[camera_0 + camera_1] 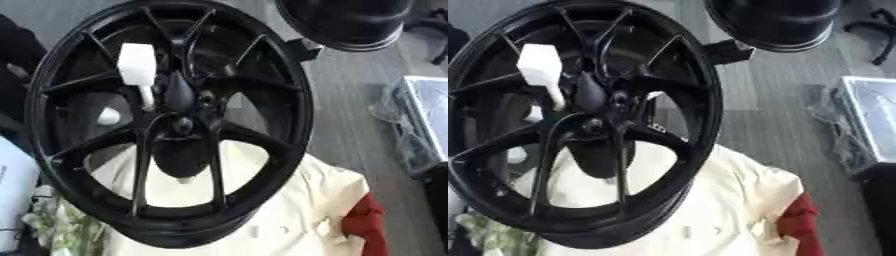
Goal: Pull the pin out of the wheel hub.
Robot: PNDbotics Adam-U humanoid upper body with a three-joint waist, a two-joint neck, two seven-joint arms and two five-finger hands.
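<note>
One big black wheel hub [171, 125] fills the frame, lying face up with its spokes fanning out from the centre. Right there, just above and to the left of the hub's centre, sits the white pin [138, 70]: a blocky white head on top, a thin white stem running down toward the centre boss. It is in among the spokes, tilted slightly. Beneath the hub lies a cream cloth [297, 210], with a red cloth [372, 220] at its right edge. Above and right of the hub, a second black wheel [776, 22] is partly in view. Neither robot hand shows, so their state cannot be told.
</note>
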